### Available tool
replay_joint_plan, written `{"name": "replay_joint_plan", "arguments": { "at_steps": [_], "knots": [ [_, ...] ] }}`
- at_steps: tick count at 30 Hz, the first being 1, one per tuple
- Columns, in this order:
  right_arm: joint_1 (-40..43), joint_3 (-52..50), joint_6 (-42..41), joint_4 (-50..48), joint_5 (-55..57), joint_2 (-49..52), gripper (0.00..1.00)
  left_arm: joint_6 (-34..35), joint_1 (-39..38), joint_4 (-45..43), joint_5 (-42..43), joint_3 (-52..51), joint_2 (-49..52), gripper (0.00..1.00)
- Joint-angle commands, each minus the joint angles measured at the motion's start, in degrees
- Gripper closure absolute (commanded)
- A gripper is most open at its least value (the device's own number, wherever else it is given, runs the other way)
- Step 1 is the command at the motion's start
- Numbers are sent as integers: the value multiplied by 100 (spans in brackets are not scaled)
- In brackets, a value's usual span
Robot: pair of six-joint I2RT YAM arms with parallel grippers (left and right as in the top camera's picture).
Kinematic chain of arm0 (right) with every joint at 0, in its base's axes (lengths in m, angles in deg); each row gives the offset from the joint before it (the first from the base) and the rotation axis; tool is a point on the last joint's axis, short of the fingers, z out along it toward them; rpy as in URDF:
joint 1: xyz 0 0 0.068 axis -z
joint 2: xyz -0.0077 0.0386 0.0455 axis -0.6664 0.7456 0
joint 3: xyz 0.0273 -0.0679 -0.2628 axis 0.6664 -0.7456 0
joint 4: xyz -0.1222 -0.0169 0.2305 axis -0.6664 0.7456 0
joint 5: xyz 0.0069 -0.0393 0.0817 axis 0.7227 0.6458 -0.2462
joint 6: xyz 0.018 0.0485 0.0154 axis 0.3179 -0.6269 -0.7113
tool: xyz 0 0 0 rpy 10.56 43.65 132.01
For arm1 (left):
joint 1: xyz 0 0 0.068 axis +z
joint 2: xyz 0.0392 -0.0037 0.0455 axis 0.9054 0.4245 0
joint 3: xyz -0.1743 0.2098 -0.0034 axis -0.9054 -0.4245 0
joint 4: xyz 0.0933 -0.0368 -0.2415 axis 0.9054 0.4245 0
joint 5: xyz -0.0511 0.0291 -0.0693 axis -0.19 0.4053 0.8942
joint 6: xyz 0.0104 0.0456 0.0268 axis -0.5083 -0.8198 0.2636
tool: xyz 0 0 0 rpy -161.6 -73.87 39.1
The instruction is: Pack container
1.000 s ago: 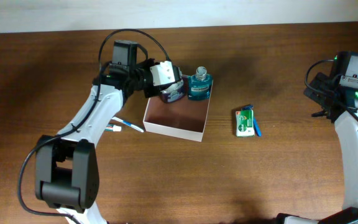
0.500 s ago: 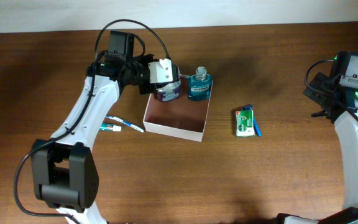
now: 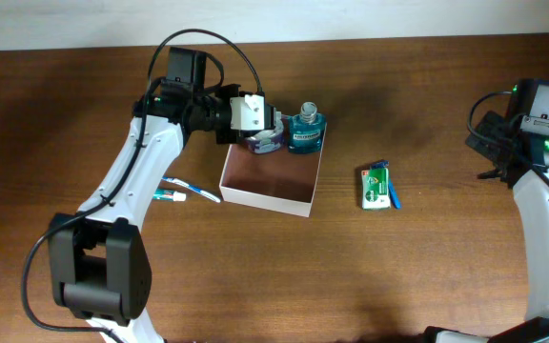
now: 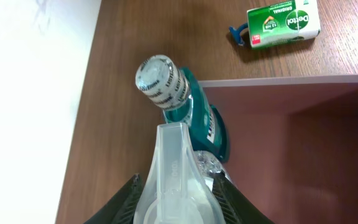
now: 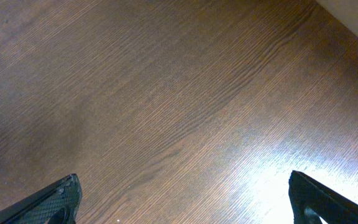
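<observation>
- The left arm (image 3: 127, 171) has slim white links between chunky black joints — its base (image 3: 89, 272) is a big rounded black housing.
- A thin black cable (image 3: 193, 32) arcs behind the fingers, off a black box-shaped module (image 3: 184, 69).
- The left gripper (image 3: 267, 135) has a white blocky body and black fingers (image 4: 128, 200).
- The right arm (image 3: 546, 219) is white too; the black block behind its fingers bears a white label (image 3: 547, 120) and a small green light (image 3: 546, 145) — lit.
- The right gripper (image 5: 182, 199) shows two black, angular fingertips (image 5: 61, 196).
</observation>
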Motion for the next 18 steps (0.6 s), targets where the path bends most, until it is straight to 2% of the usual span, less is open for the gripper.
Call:
{"name": "replay_joint_plan", "arguments": {
  "at_steps": [1, 13, 18],
  "knots": [
    [22, 55, -48, 0, -9, -149, 1, -258, 4, -101, 492, 190, 17, 62],
    [22, 55, -48, 0, -9, -149, 1, -232, 11, -297, 452, 192, 326, 62],
    [22, 55, -48, 0, -9, -149, 1, 328, 13, -293, 105, 382, 323, 57]
  ]
}}
